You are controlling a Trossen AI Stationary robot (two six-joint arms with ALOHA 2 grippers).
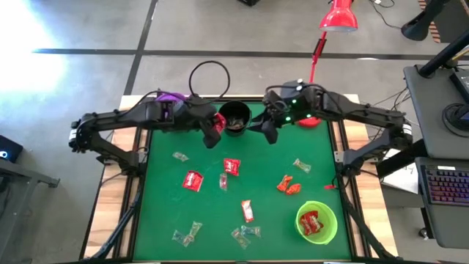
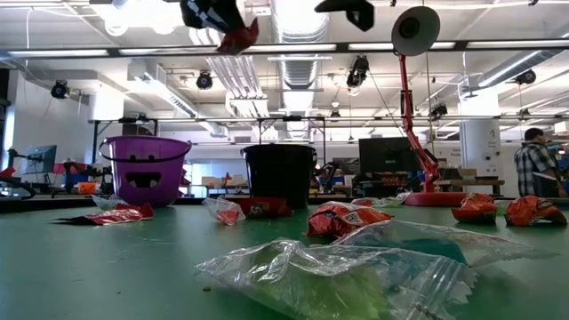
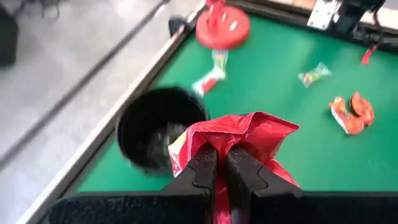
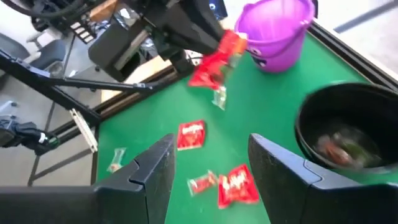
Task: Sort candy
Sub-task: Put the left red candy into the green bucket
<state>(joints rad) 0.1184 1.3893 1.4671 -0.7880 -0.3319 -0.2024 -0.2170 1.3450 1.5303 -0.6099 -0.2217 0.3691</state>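
Observation:
My left gripper (image 1: 213, 132) is shut on a shiny red candy (image 3: 239, 134), held in the air just left of the black bowl (image 1: 235, 117). The same candy shows in the right wrist view (image 4: 214, 62) and the low view (image 2: 240, 37). My right gripper (image 4: 208, 177) hangs open and holds nothing, just right of the black bowl (image 4: 348, 130), which has candy lying in it. Several red, orange and clear-wrapped candies lie flat on the green mat (image 1: 220, 220). The purple bowl (image 1: 173, 97) stands at the far left, partly under my left arm. My left gripper pinches the red candy's crinkled wrapper (image 3: 245, 140) between its two shut fingers. The fingers slant down from the table's left. The candy is lifted clear of the mat and sticks out crumpled past the fingertips (image 3: 205, 165).
A green bowl (image 1: 316, 222) with red candy in it stands near the front right. A red lamp's base (image 1: 308, 121) sits at the far right, and its arm reaches back beyond the table. Wooden borders edge the mat. A person (image 2: 537, 164) stands far off in the room.

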